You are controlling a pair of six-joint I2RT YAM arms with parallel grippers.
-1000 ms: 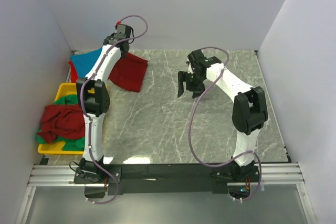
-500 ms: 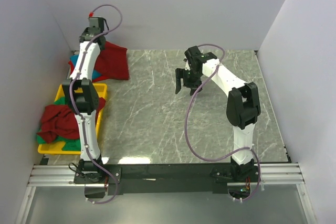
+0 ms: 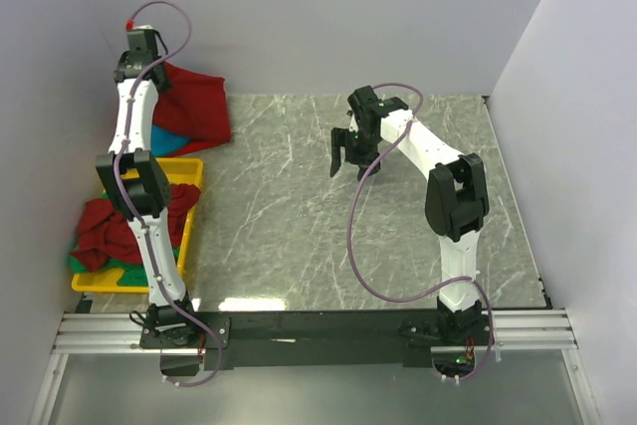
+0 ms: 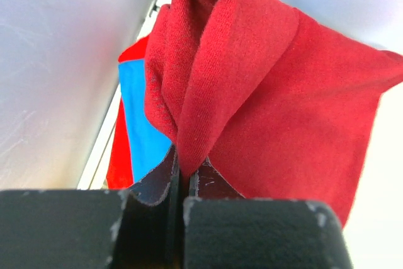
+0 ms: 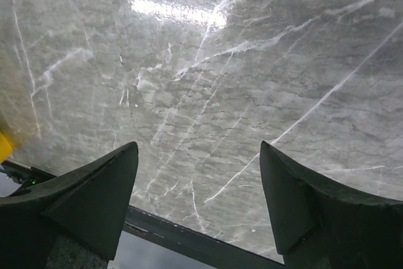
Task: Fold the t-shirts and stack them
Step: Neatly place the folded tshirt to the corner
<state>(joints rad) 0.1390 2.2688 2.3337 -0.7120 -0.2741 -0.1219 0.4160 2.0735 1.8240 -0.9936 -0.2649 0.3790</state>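
Observation:
My left gripper [image 3: 149, 67] is raised in the far left corner and is shut on a fold of a dark red t-shirt [image 3: 196, 106]. The shirt hangs down from it onto the table. In the left wrist view the jaws [image 4: 182, 171] pinch the red cloth [image 4: 264, 92]. A turquoise t-shirt [image 3: 167, 139] lies under the red one and also shows in the left wrist view [image 4: 140, 130]. Another dark red t-shirt [image 3: 114, 231] lies crumpled on green cloth [image 3: 134, 274] in the tray. My right gripper [image 3: 345, 158] is open and empty above the marble table [image 5: 220, 61].
A yellow plastic tray [image 3: 191, 168] stands at the left edge of the table. Grey walls close the left, back and right sides. A black rail [image 5: 176, 240] runs along the near edge in the right wrist view.
My left arm has swung left and back, carrying the dark red shirt from the back of the table into the far left corner over the turquoise shirt. My right gripper has shifted slightly left.

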